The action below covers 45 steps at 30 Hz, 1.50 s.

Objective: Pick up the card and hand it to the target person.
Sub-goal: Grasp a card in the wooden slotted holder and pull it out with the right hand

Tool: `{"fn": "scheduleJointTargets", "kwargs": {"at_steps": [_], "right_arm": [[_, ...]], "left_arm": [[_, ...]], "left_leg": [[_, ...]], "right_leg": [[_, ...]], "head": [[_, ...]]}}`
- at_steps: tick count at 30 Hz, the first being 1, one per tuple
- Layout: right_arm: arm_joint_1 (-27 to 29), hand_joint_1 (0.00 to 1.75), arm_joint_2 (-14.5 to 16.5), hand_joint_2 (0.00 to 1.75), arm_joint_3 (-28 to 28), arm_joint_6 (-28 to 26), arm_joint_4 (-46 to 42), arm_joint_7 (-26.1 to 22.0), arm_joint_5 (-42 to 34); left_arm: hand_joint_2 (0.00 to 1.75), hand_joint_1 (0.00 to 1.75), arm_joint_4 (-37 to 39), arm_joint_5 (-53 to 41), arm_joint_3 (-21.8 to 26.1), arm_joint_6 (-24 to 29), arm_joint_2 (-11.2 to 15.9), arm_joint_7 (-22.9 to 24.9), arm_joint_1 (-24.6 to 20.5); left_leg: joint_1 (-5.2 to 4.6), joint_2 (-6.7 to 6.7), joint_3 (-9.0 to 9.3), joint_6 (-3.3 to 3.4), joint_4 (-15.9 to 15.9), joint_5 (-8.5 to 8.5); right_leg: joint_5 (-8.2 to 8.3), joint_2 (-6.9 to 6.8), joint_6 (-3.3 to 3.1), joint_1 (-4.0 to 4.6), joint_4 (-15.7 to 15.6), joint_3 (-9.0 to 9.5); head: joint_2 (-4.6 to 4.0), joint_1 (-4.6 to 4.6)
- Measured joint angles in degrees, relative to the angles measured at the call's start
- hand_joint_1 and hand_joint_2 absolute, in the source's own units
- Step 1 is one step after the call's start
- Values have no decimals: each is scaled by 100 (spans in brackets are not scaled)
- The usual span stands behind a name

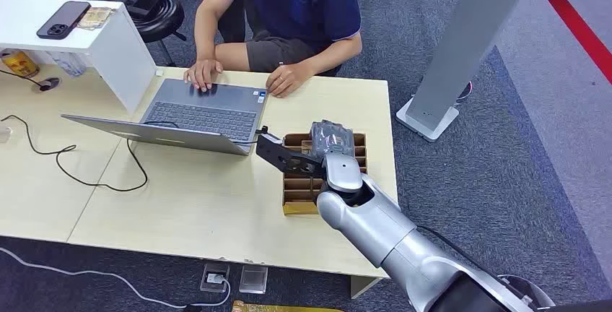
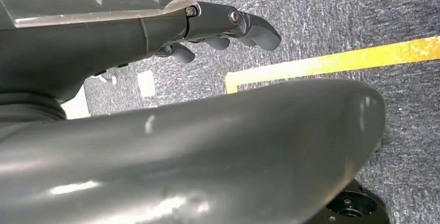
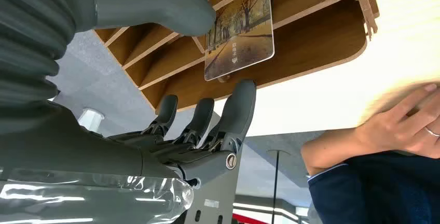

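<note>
1. Glossy and printed with an autumn tree avenue, the card stood upright in a slot of the wooden rack, at the counter's near right corner.
2. The right robot hand was at the rack: thumb on one side of the card, fingers on the other, spread and holding nothing. Contact with the card could not be confirmed.
3. The left robot hand hung over the carpeted floor, fingers loosely curled, nothing held.
4. The person sat across the counter, both hands at a laptop.
5. Progress assessment: approach complete; grasp, lift and handover remained.
</note>
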Motion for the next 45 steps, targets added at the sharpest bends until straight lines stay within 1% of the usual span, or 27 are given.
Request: {"fn": "scheduleJointTargets", "kwargs": {"at_steps": [4, 11, 23, 28, 29, 33, 35, 45], "right_arm": [[0, 86, -1, 175, 0, 0, 10, 0, 0], [19, 85, -1, 175, 0, 12, 31, 0, -11], [27, 81, 14, 175, 5, 8, 112, -26, -11], [59, 86, 19, 175, 7, 4, 163, -28, -13], [59, 87, 23, 175, 7, 3, 173, -28, -13], [61, 104, 32, 175, 7, 1, 204, -28, -13], [62, 106, 32, 175, 7, -2, 213, -28, -13], [61, 136, 30, 175, 2, -37, 225, -29, -13]], "left_arm": [[0, 0, 1, -5, 0, 1, -3, 11, 0], [0, 0, 1, -5, 0, 7, -10, 19, 0], [0, 0, 1, 2, 0, 9, -14, 17, 2], [0, 0, 0, 3, 0, 9, -14, 17, 3], [0, 0, 0, 3, 0, 9, -14, 17, 4], [0, 0, 1, 3, 0, 9, -14, 16, 4], [0, 0, 1, 3, 0, 9, -15, 16, 4], [0, 0, 1, 21, 0, -1, -16, -31, 5]], "left_leg": [[0, 0, 1, 0, 0, 0], [0, 0, 2, 0, 0, 0], [0, 0, 1, 0, 0, 0], [0, 0, 0, 0, 0, 0], [0, -1, 0, 0, 0, 0], [0, -1, 0, 0, 0, 0], [0, -1, 0, 0, 0, 0], [0, -1, 1, 0, 0, 0]], "right_leg": [[0, 0, 0, 0, 0, 1], [0, 0, 0, 0, 0, 2], [0, 0, 0, 0, 0, 3], [0, 0, 0, 0, 0, 2], [0, 0, 0, 0, 0, 2], [0, 0, 0, 0, 0, 2], [0, 0, 0, 0, 0, 2], [0, 0, 0, 0, 0, 2]], "head": [[0, 2], [0, 3], [0, 3], [0, 3], [0, 2], [0, 0], [0, 2], [0, 1]]}}
